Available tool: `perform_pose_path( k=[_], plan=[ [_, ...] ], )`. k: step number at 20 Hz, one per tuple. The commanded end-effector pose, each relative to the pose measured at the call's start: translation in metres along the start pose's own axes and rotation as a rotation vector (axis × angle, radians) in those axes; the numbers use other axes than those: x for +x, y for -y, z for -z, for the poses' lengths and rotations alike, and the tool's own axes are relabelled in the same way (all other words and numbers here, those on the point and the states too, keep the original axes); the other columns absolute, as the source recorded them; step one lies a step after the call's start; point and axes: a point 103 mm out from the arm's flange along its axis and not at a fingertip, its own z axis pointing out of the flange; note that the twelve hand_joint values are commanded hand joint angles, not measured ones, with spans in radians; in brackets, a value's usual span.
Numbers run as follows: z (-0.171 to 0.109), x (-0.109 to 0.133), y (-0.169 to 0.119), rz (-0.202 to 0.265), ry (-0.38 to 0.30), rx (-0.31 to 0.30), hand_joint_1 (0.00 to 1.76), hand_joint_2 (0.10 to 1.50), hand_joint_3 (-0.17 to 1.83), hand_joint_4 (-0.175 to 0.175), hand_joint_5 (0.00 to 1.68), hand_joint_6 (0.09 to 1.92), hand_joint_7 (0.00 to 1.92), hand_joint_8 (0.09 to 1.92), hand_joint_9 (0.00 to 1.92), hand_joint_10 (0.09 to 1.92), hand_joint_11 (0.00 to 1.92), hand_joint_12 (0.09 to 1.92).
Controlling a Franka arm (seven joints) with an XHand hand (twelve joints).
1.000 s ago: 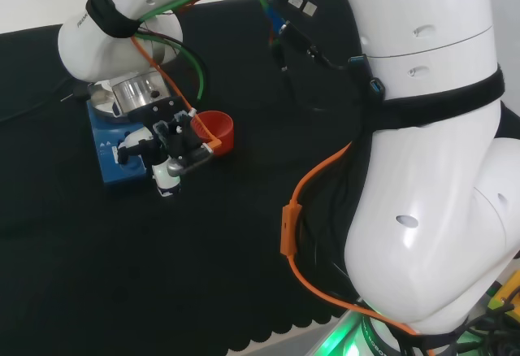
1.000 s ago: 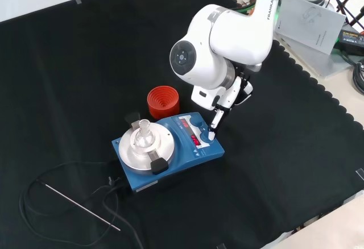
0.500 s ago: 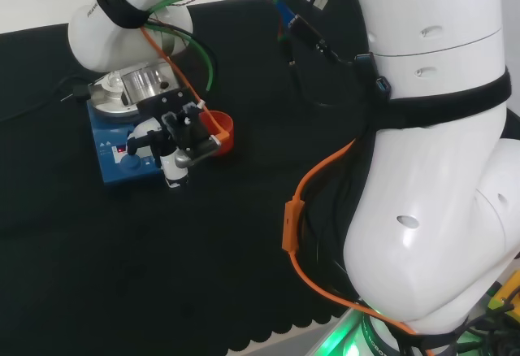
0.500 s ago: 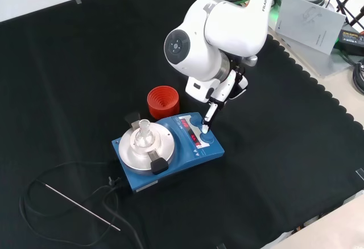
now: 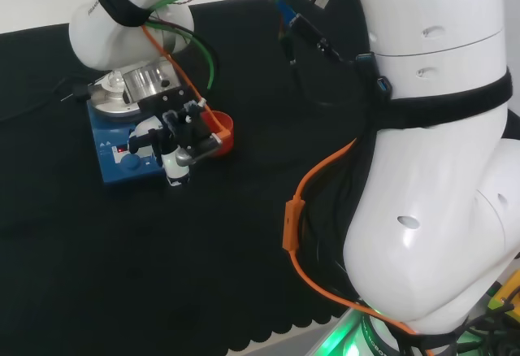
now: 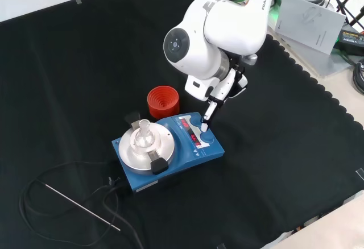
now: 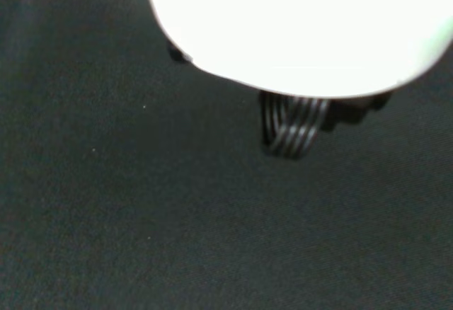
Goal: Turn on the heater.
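Sitting low on the black cloth (image 6: 68,61) in the front view is the heater (image 6: 168,149), a blue box with a round metal plate on top and a control strip along its right side, where a red display is lit. A small glass piece (image 6: 144,128) stands on the plate, though I can't tell what it is. The hand (image 6: 218,92) comes down from above with one straight finger (image 6: 207,119) pointing at the control strip, its tip at or just over the panel beside the blue knob (image 6: 208,139); the other fingers look tucked back, holding nothing. In the head view the hand (image 5: 180,138) hangs over the heater's near right corner.

My read: this is the pressing step itself, finger on the switch area. Next it needs a short straight push or a nudge on the knob, without sliding off.

Just behind the heater is a red ribbed ring (image 6: 164,102), and a cable (image 6: 62,186) trails off at lower left.
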Motion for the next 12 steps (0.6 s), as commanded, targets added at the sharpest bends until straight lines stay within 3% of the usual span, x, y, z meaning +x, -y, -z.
perform_pose_path(
  k=[1, 12],
  plan=[
    [0.016, -0.014, 0.014, -0.036, 0.005, -0.028, 1.49, 0.19, 1.83, -0.040, 0.05, 0.37, 1.32, 1.57, 1.61, 1.41, 1.41, 1.36],
    [0.035, -0.046, 0.054, -0.116, -0.045, -0.091, 1.49, 0.19, 1.83, -0.042, 0.06, 0.37, 1.32, 1.57, 1.61, 1.41, 1.41, 1.36]
  ],
)
